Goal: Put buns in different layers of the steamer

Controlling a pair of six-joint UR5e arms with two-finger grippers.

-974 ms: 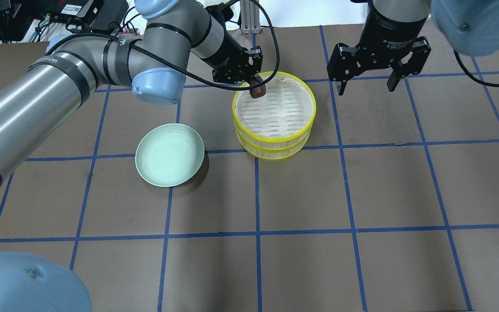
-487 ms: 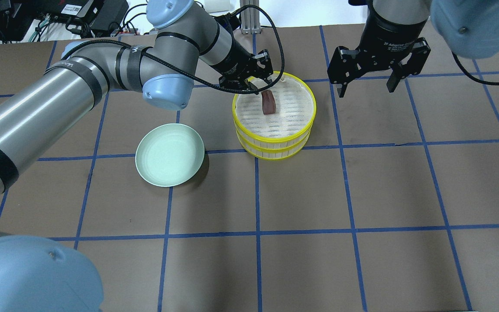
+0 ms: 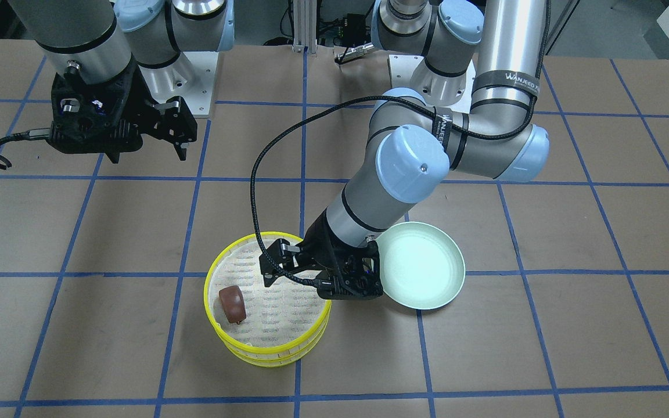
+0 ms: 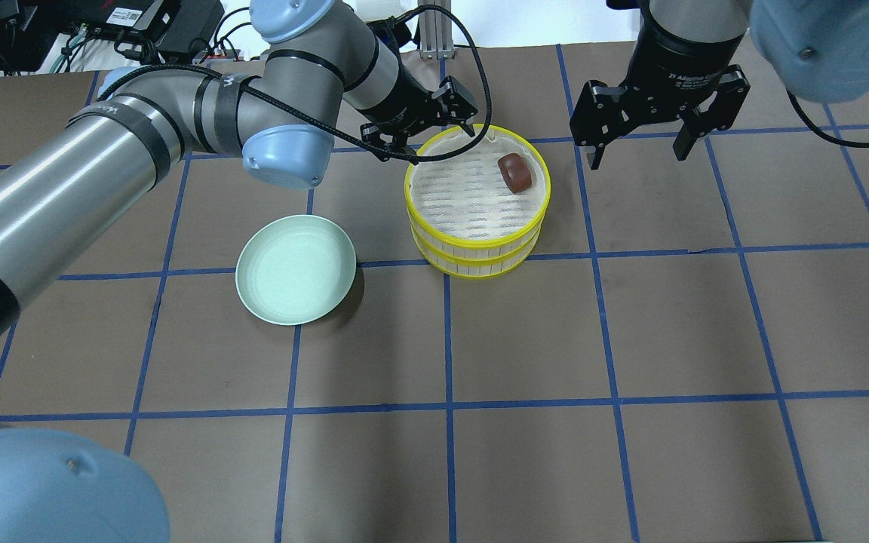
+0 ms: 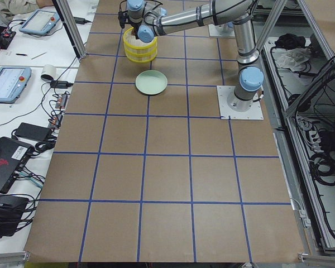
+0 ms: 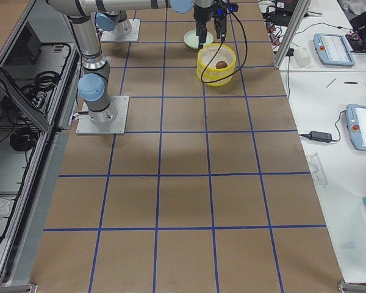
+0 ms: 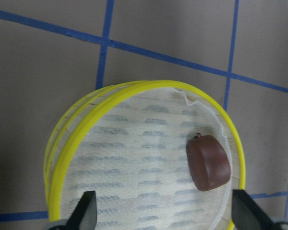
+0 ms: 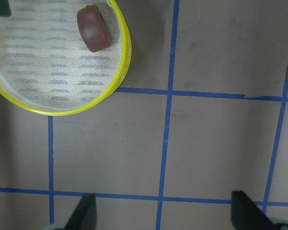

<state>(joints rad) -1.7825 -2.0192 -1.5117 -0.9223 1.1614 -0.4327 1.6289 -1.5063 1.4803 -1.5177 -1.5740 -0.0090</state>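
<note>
The steamer [image 4: 480, 256] is two stacked yellow-rimmed trays at the table's middle back. The dark reddish-brown bun [image 4: 515, 173] lies on the top tray's woven floor near its far right rim; it also shows in the front view [image 3: 233, 303] and both wrist views [image 7: 207, 162] [image 8: 93, 28]. The pale cream bun is not in view. My left gripper [image 4: 421, 128] is open and empty, above the steamer's far left rim, apart from the bun. My right gripper [image 4: 638, 147] is open and empty, raised to the right of the steamer.
An empty light green plate [image 4: 295, 269] sits left of the steamer, close to it. My left arm reaches across the back left of the table above the plate's far side. Brown table cover with blue grid lines.
My left gripper has let go of the brown bun into the top tray and drawn back to the left rim. The bun has ended up by the right rim. The right arm has not moved.
</note>
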